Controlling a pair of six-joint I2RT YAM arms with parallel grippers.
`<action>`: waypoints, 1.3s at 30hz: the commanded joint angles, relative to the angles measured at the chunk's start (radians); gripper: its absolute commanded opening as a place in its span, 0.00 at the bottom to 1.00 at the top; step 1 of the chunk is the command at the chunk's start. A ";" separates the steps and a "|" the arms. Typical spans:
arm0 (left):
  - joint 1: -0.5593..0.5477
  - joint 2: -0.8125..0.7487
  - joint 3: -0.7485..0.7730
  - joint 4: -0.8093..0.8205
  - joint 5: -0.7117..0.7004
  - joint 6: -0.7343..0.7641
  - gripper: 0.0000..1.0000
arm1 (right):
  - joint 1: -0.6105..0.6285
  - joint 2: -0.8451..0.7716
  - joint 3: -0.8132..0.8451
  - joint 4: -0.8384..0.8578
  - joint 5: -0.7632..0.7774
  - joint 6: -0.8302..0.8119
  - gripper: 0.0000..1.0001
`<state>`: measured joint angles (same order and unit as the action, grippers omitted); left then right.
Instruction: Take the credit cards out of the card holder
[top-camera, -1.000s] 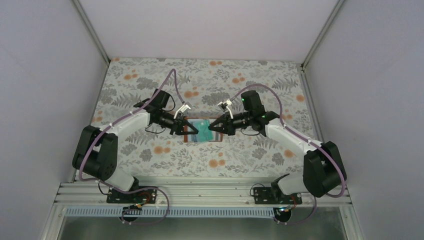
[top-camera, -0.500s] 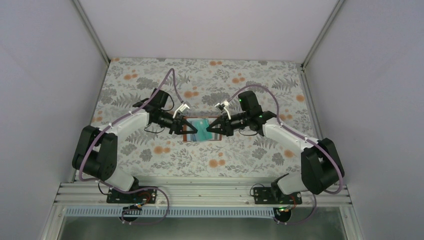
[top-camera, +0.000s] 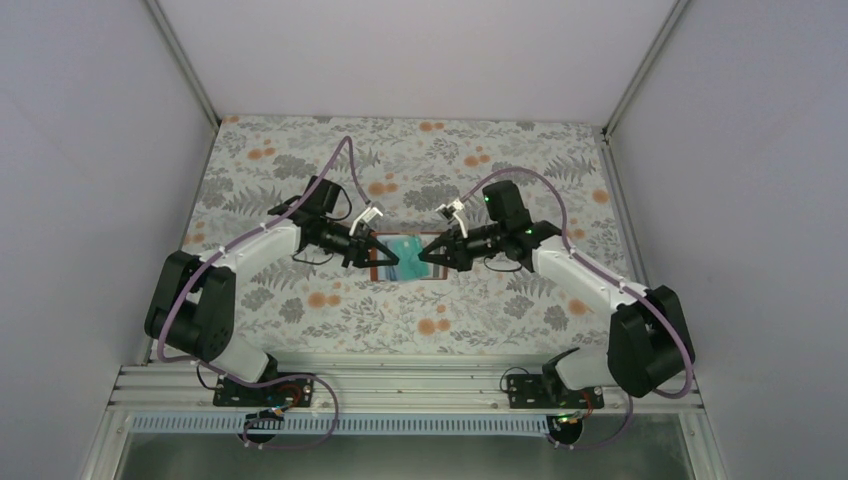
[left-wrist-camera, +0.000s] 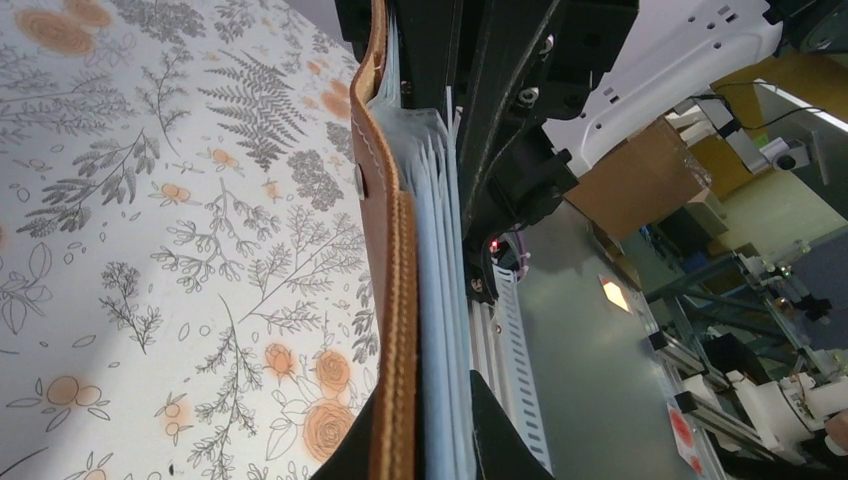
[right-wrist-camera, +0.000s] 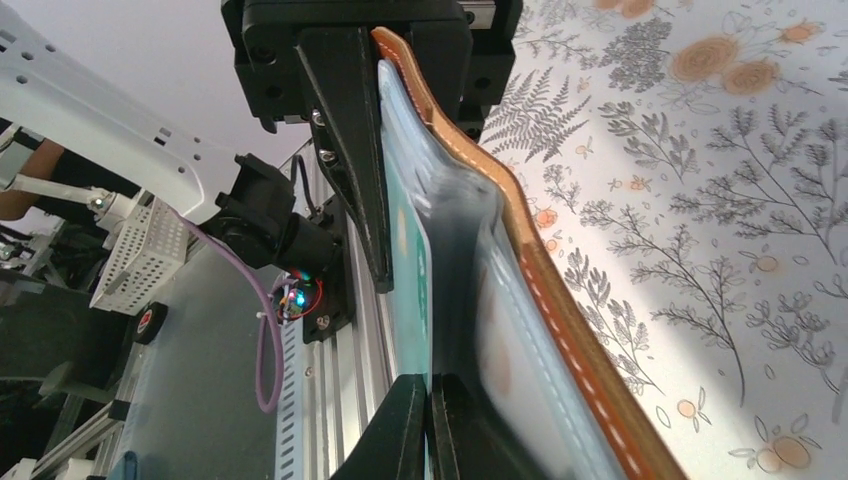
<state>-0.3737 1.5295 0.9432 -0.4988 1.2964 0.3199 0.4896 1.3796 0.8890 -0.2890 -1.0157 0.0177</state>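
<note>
Card holder (top-camera: 408, 262) between left gripper (top-camera: 380, 256), right gripper (top-camera: 427, 255); credit cards (top-camera: 404, 249) inside.

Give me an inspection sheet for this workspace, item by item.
Surface: floral-patterned tabletop.
Job's things: card holder open between the arms; teal-green card showing in it; other cards not discernible.
Clutter: nothing seen.
End effectors: left end effector shut on the card holder's edge; right end effector shut on the teal-green card.
Cables: purple cables loop along both arms, clear of the card holder.
Surroundings: pale walls on three sides; aluminium rail at the near edge.
</note>
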 joint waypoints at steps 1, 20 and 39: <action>0.019 -0.023 -0.014 -0.023 0.060 0.010 0.06 | -0.072 -0.047 0.034 -0.099 0.102 -0.031 0.04; 0.020 -0.021 -0.012 -0.030 0.080 0.024 0.02 | 0.003 -0.009 0.001 0.103 -0.039 0.025 0.31; 0.019 -0.027 -0.015 -0.035 0.079 0.025 0.11 | 0.018 0.040 0.008 0.091 0.012 0.041 0.04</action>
<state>-0.3534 1.5291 0.9340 -0.5446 1.3174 0.3141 0.5167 1.4277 0.8845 -0.1860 -1.0611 0.0612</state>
